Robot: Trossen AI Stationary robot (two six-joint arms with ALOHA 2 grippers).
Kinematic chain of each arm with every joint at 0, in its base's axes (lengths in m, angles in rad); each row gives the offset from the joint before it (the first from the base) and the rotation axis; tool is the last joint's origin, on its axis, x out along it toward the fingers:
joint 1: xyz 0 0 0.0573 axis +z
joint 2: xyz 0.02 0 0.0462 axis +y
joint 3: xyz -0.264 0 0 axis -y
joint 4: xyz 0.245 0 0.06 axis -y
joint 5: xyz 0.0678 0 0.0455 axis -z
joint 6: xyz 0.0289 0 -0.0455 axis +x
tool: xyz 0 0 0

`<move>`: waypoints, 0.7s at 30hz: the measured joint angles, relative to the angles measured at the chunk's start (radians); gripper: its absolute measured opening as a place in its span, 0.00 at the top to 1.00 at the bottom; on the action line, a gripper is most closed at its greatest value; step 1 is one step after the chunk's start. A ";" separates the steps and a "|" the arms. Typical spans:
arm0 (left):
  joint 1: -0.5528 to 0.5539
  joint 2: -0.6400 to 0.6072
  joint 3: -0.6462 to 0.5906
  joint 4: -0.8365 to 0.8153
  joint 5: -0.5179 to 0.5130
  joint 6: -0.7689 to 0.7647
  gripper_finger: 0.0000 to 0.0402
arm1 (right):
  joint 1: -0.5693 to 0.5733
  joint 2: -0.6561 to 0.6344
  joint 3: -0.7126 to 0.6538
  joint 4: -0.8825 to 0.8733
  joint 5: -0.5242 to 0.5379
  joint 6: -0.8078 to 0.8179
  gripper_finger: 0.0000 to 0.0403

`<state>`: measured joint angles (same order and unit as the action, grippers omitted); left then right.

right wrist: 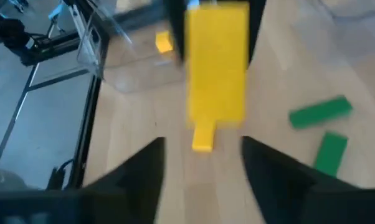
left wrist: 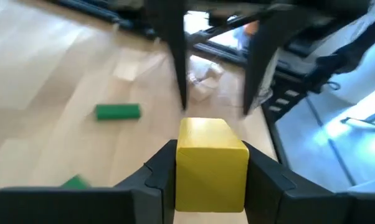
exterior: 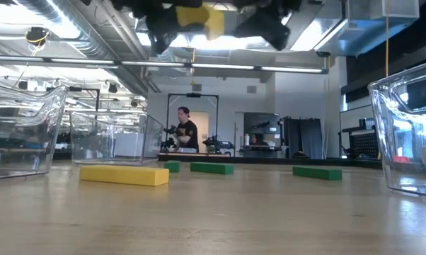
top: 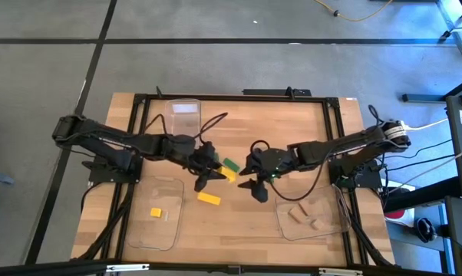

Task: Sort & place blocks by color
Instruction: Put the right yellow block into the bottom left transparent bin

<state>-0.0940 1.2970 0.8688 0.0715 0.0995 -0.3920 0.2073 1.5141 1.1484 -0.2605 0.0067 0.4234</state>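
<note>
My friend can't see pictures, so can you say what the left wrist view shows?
The left gripper is holding a yellow block between its two dark fingers, above a wooden table. A green block lies on the table farther off, and another green block peeks out beside the gripper.

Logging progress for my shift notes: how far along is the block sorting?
Partly done. One yellow cube sits in the front-left tray, and tan blocks lie in the front-right tray. In hand: the left end effector grips a yellow block above mid-table, the open right end effector facing it. Left: a yellow bar and green blocks on the table.
</note>
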 joint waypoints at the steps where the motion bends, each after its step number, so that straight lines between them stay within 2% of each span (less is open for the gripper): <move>1: 0.006 -0.016 0.000 -0.031 -0.003 0.001 0.70 | 0.000 -0.014 0.000 -0.025 0.008 0.017 0.39; 4: 0.031 -0.089 0.000 -0.152 -0.018 0.006 0.70 | -0.004 -0.061 0.000 -0.156 0.016 0.024 0.21; 6: 0.045 -0.146 0.000 -0.232 -0.042 0.007 0.70 | -0.005 -0.088 0.000 -0.250 0.042 0.042 0.14; 9: 0.052 -0.236 0.000 -0.340 -0.095 0.009 0.70 | 0.002 -0.125 -0.016 -0.380 0.075 0.065 0.11; 12: 0.030 -0.332 -0.011 -0.368 -0.163 0.009 0.70 | 0.018 -0.171 -0.082 -0.399 0.078 0.105 0.12; 17: -0.048 -0.502 -0.155 -0.202 -0.286 -0.028 0.70 | 0.058 -0.279 -0.267 -0.248 0.079 0.274 0.12; 21: -0.102 -0.592 -0.307 0.042 -0.360 -0.071 0.70 | 0.092 -0.372 -0.420 0.155 0.145 0.379 0.12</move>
<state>-0.1959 0.7049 0.5623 0.1137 -0.2608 -0.4628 0.2992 1.1419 0.7281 -0.1056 0.1516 0.8026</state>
